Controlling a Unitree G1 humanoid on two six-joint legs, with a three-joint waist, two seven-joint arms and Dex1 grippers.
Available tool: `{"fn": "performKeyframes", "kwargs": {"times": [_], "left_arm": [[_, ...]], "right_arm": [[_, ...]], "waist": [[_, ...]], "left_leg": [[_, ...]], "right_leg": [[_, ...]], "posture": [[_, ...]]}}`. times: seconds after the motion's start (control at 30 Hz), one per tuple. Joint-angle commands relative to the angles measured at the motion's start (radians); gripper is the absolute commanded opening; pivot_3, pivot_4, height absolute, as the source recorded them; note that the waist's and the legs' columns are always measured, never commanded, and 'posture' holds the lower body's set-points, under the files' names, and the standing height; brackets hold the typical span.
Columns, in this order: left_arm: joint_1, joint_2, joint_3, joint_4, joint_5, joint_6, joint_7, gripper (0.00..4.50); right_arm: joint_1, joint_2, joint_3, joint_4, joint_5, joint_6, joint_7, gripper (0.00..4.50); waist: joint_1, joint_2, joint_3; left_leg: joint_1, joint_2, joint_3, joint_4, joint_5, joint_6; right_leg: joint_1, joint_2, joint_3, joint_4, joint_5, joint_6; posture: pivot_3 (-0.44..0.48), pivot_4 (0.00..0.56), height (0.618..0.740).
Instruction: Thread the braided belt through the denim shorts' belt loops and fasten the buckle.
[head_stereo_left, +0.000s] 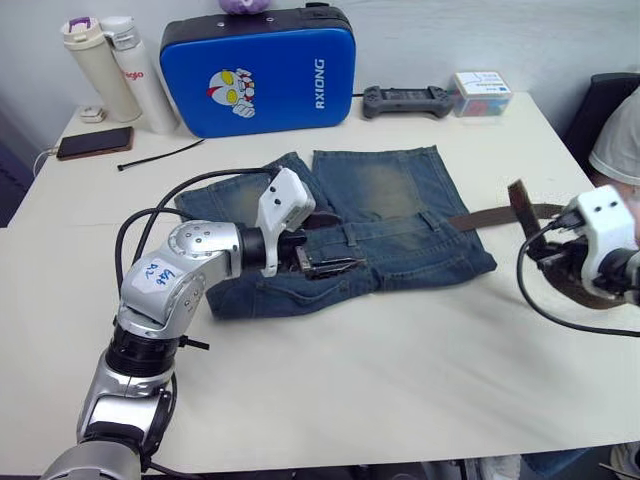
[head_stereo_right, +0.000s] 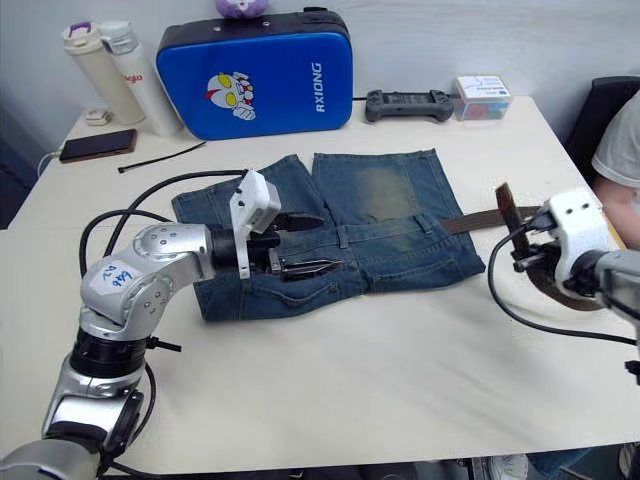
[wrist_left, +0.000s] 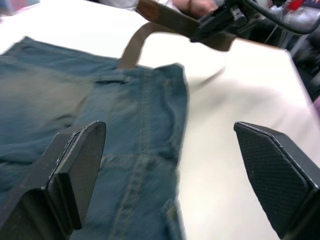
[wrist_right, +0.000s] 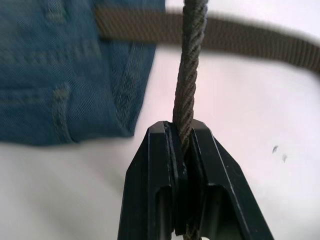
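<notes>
Braided belt (wrist_right: 188, 70) pinched by right gripper (wrist_right: 183, 142); blue case (head_stereo_left: 258, 70) behind shorts (head_stereo_left: 380, 215).

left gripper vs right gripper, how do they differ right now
The left gripper has its fingers spread wide and holds nothing; the right gripper is pinched shut on the braided belt. The left gripper sits over the denim shorts at the waistband; the right gripper is off the shorts, out past their edge above the table. Both have two black fingers.

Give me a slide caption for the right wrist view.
Right gripper shut on the braided belt, which runs back to the denim shorts on the white table.
</notes>
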Motion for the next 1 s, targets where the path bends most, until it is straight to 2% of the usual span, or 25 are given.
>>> {"fn": "performKeyframes", "kwargs": {"times": [0.03, 0.1, 0.2, 0.3, 0.43, 0.67, 1.0], "left_arm": [[-0.003, -0.081, 0.053, 0.017, -0.116, 0.045, 0.006, 4.50], [0.017, -0.158, 0.077, 0.049, -0.191, 0.053, -0.005, 4.50], [0.054, -0.226, 0.044, 0.112, -0.185, -0.026, -0.057, 4.50], [0.053, -0.305, 0.019, 0.183, -0.148, -0.088, -0.033, 4.50], [0.038, -0.383, -0.013, 0.215, -0.160, -0.108, -0.045, 4.50], [-0.002, -0.401, -0.029, 0.319, -0.120, -0.114, -0.038, 4.50], [-0.029, -0.431, -0.011, 0.348, -0.136, -0.106, -0.041, 4.50]], "right_arm": [[-0.056, -0.010, -0.073, -0.131, 0.171, 0.002, 0.144, 0.01], [-0.056, 0.011, -0.080, -0.179, 0.244, 0.038, 0.166, 0.01], [-0.027, 0.043, -0.097, -0.219, 0.360, 0.104, 0.187, 0.01], [-0.007, 0.062, -0.107, -0.226, 0.414, 0.124, 0.181, 0.01], [0.033, 0.036, -0.109, -0.236, 0.469, 0.141, 0.211, 0.01], [0.069, -0.006, -0.134, -0.255, 0.558, 0.156, 0.235, 0.01], [0.116, -0.032, -0.184, -0.245, 0.617, 0.148, 0.225, 0.01]], "waist": [[0.001, 0.000, 0.000], [0.004, 0.000, 0.000], [0.010, 0.000, 0.000], [0.022, 0.000, 0.000], [0.036, 0.000, 0.000], [0.031, 0.000, 0.000], [0.036, 0.000, 0.000]], "left_leg": [[0.000, 0.000, 0.000, 0.000, 0.000, 0.000], [0.000, 0.001, 0.000, 0.001, 0.000, 0.000], [0.000, 0.001, -0.001, 0.004, -0.001, 0.000], [-0.002, 0.000, -0.001, 0.009, -0.002, 0.002], [-0.006, -0.001, -0.001, 0.012, -0.002, 0.002], [-0.005, 0.000, -0.001, 0.012, -0.002, 0.002], [-0.006, -0.001, -0.001, 0.012, -0.002, 0.003]], "right_leg": [[0.000, 0.000, 0.000, 0.000, 0.000, 0.000], [0.000, 0.000, -0.001, 0.000, 0.000, 0.000], [0.002, 0.000, -0.001, -0.001, 0.000, 0.000], [0.002, 0.000, -0.001, 0.001, 0.000, 0.000], [0.000, -0.001, -0.001, 0.001, 0.001, 0.002], [0.000, 0.000, -0.001, 0.002, 0.001, 0.002], [-0.001, -0.001, -0.001, 0.001, 0.001, 0.002]], "posture": [[0.000, 0.150, 0.740], [0.000, 0.150, 0.740], [0.000, 0.150, 0.740], [0.000, 0.150, 0.740], [0.000, 0.150, 0.740], [0.000, 0.150, 0.740], [0.000, 0.150, 0.740]]}}
